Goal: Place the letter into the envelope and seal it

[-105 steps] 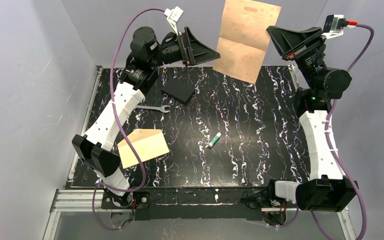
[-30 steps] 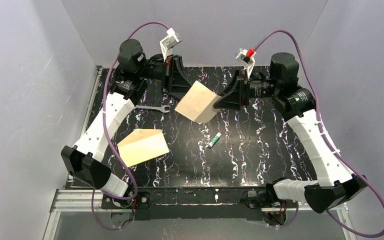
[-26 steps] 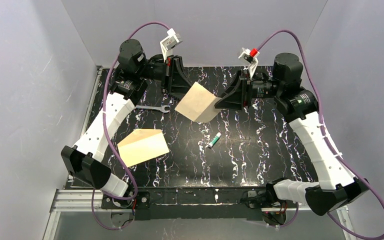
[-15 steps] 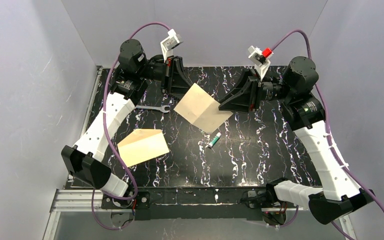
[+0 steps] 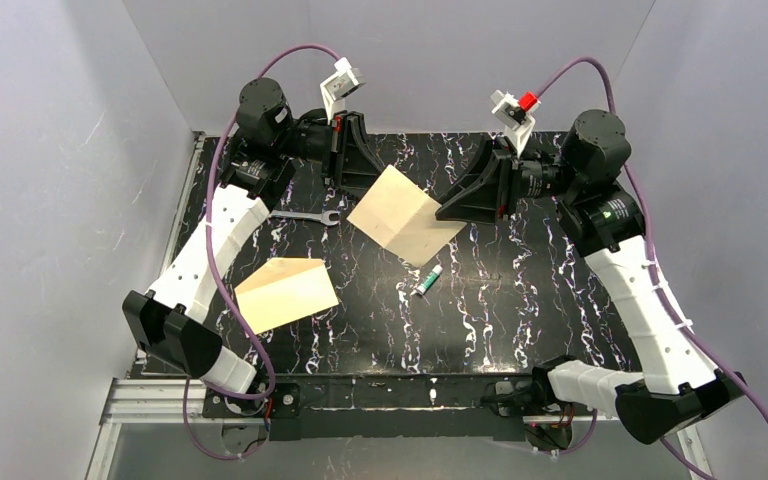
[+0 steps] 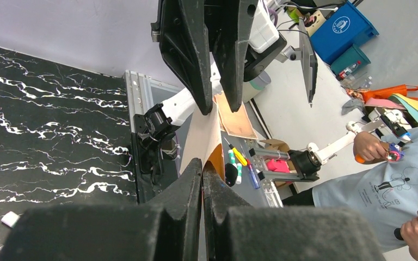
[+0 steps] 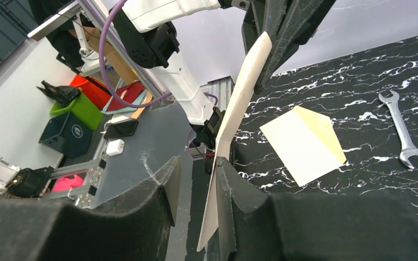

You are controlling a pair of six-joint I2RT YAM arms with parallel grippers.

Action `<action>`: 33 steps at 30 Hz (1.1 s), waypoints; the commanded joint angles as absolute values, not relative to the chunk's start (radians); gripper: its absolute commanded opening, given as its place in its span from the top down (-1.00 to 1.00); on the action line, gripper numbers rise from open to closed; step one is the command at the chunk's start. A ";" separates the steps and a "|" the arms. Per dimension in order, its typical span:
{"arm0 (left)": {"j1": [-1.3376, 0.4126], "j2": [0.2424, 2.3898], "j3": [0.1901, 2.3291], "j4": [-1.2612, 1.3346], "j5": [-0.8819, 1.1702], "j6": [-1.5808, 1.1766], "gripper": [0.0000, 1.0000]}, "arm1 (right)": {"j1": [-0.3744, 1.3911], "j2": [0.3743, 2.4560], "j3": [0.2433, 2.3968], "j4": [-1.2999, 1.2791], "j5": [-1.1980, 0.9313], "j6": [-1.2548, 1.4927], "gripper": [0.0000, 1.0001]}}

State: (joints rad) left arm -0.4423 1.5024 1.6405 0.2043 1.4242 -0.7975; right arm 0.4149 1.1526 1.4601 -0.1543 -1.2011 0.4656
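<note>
The letter (image 5: 400, 215), a creased tan sheet, hangs in the air over the back middle of the table. My left gripper (image 5: 365, 185) is shut on its upper left corner; the left wrist view shows the paper (image 6: 201, 138) pinched at the fingertips (image 6: 202, 165). My right gripper (image 5: 447, 213) stands open at the sheet's right corner. In the right wrist view the letter's edge (image 7: 239, 103) runs between the jaws (image 7: 198, 163), resting against the right finger with a gap to the left one. The cream envelope (image 5: 285, 292) lies flat at front left, flap open, also in the right wrist view (image 7: 302, 142).
A steel wrench (image 5: 305, 216) lies on the black marbled table (image 5: 520, 300) under my left arm. A small green-and-white glue stick (image 5: 428, 281) lies just below the hanging sheet. Grey walls close in the back and both sides.
In the last second my right arm has drawn back to the right and the letter has spread wider along its crease. My left arm has held still in that time.
</note>
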 commanded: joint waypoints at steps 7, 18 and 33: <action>-0.445 1.473 1.672 0.212 1.430 -0.804 1.00 | 0.420 1.170 1.504 -0.263 -1.166 0.357 0.61; -0.375 1.402 1.590 0.085 1.086 -0.668 -0.35 | 0.418 1.143 1.564 -0.219 -0.872 0.332 0.97; -0.365 1.240 1.598 -0.300 0.288 -0.385 -0.66 | 0.419 1.125 1.606 -0.183 -0.336 0.397 0.97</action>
State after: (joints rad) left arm -0.3683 1.3350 1.6310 -0.3290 0.4648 -0.4343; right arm 0.4152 1.1156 1.5673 -0.2211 -0.4110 0.3847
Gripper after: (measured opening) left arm 0.820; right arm 0.028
